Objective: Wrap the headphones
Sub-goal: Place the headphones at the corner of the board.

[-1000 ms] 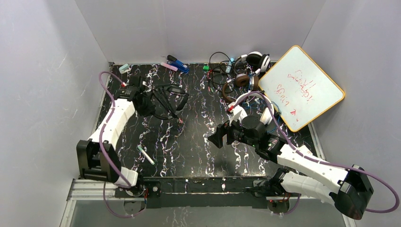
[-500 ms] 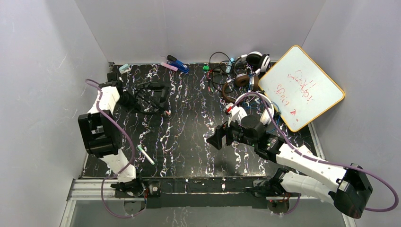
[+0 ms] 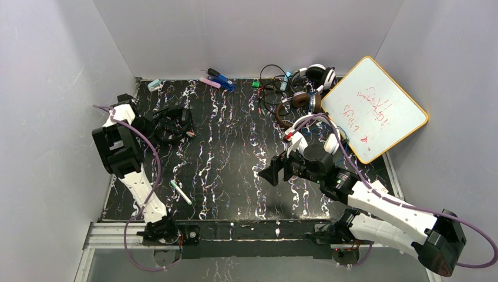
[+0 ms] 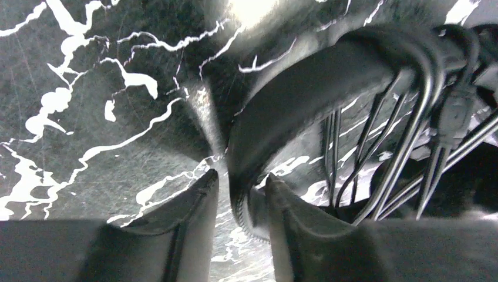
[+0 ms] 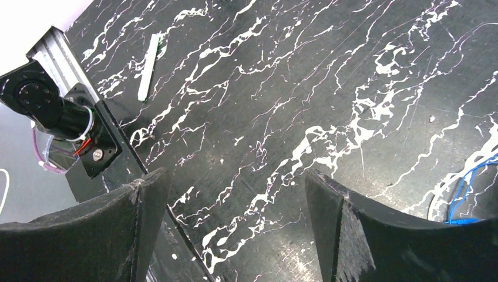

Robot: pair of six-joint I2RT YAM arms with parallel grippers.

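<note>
The black headphones lie on the table at its far left part, just beside the left gripper. In the left wrist view the headband passes between the two fingers. One finger is against the band and a thin slit shows at the other, so I cannot tell if the grip is tight or loose. Several loops of thin cord hang over the band.

The right gripper hovers over the middle of the table. Its fingers are spread wide and nothing is between them.

The white headphones and the brown headphones lie with tangled cords at the far edge, beside the whiteboard. A pen lies near the front left.
</note>
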